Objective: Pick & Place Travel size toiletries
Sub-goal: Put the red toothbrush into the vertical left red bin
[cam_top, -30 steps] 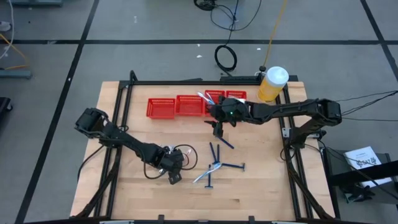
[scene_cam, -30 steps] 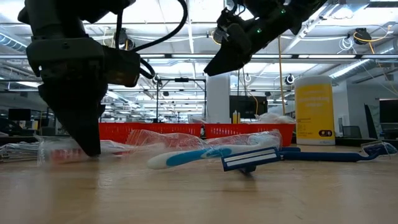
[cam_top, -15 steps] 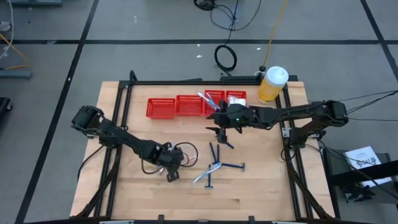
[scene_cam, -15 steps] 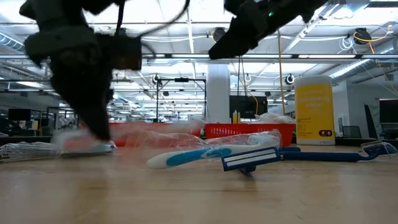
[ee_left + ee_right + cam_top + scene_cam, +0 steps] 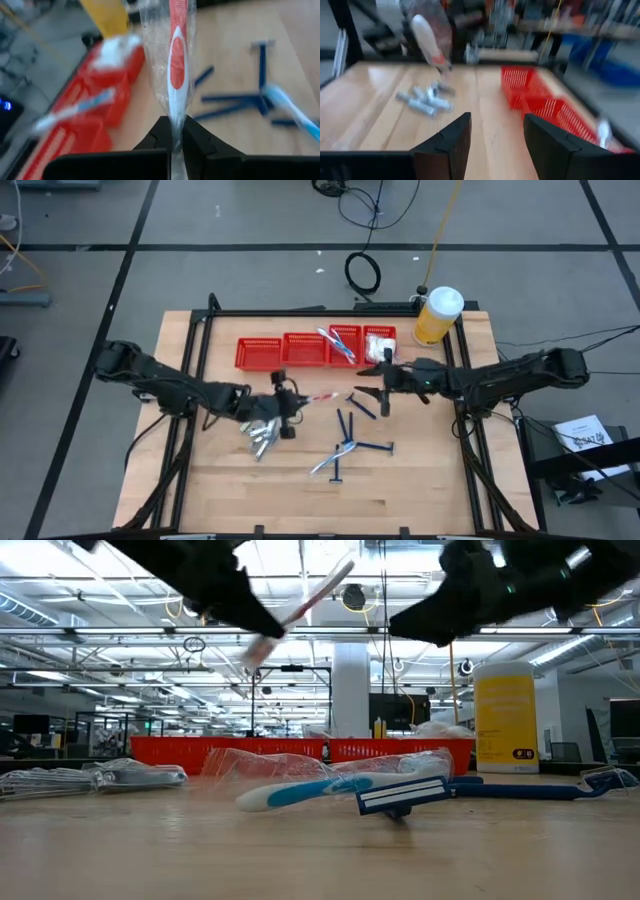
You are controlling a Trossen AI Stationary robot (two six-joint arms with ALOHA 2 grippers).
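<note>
My left gripper (image 5: 287, 402) is shut on a red-and-white toothbrush (image 5: 318, 397) in a clear wrapper and holds it above the table's middle. The toothbrush also shows in the low view (image 5: 305, 602) and the right wrist view (image 5: 426, 36). Silvery tubes (image 5: 262, 438) lie on the wood below the left gripper. Dark-blue razors and a white-teal toothbrush (image 5: 348, 446) lie toward the near edge. My right gripper (image 5: 383, 387) hangs open to their far right, nothing between its fingers (image 5: 447, 145). My left gripper pinches the wrapped toothbrush by one end of its handle (image 5: 175, 131) between its two fingers. The fingers come from the table's left, slanting a little downward, in line with the handle. The toothbrush sticks out beyond the fingertips toward the right, lifted clear of the table.
A row of red mesh baskets (image 5: 262, 352) stands along the far edge; the right ones hold a white-teal toothbrush (image 5: 331, 340) and white packets (image 5: 379, 340). A big yellow bottle (image 5: 438, 316) stands at the far right corner. Bare wood lies at the near left.
My left gripper has taken the wrapped toothbrush off the wood, risen and gone toward the far edge while turning from pointing down to nearly level; the toothbrush is lifted clear. My right gripper has drawn back from the baskets toward the table's right edge and tipped level.
</note>
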